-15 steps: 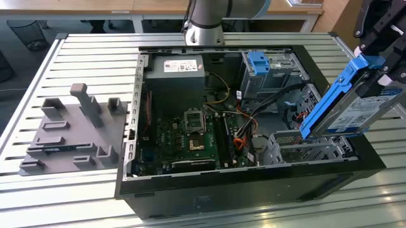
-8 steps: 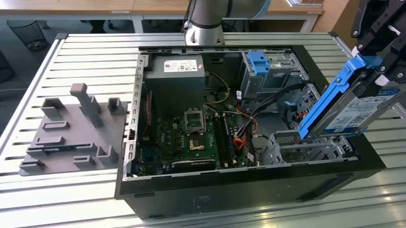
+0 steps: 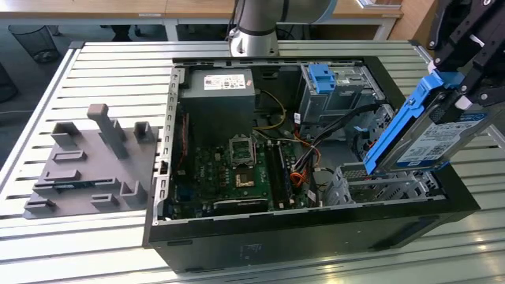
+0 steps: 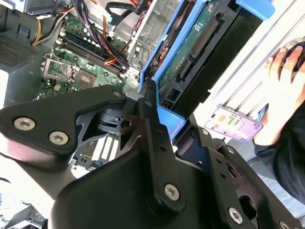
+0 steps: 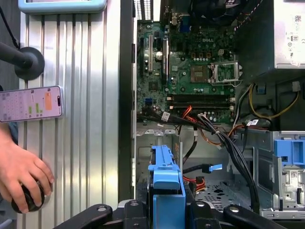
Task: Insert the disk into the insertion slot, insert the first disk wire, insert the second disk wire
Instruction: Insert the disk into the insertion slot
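Pincer (image 3: 467, 99) grips the disk (image 3: 422, 133) tight, at the exterior view's right. The disk is tilted, its low end just over the insertion slot (image 3: 387, 186), not yet inside. That slot sits in the open computer case (image 3: 316, 222), along with a green board (image 3: 236, 168) and wires (image 3: 335, 124).

We record: an open computer case (image 3: 300, 242) on a slatted aluminium table (image 3: 118, 77); green motherboard (image 3: 236, 171); grey power supply (image 3: 217, 100); grey moulded fixture (image 3: 87, 168), exterior view's left; smartphone (image 5: 31, 103) lying on the slats.
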Controlling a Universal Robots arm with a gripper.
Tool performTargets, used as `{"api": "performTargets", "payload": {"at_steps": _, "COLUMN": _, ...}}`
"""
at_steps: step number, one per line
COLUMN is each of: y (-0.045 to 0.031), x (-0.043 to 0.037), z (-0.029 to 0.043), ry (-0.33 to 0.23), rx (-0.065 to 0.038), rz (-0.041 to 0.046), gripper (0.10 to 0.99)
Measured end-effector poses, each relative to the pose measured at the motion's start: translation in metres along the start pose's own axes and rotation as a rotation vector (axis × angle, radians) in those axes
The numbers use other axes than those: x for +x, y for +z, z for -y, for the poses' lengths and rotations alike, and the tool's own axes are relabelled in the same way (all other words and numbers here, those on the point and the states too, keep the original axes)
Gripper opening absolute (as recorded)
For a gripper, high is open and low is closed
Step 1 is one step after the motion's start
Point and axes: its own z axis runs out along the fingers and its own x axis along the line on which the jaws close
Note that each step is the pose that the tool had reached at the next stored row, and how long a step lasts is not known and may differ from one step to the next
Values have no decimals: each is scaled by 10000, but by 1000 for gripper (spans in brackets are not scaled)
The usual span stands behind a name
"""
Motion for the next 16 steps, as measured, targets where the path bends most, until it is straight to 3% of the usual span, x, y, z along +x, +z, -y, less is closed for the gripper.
{"api": "performTargets", "payload": {"at_steps": 16, "y": 71, "x": -40, "z": -17, "ry": -1, "rx": 0, "rz": -3, "gripper": 365}}
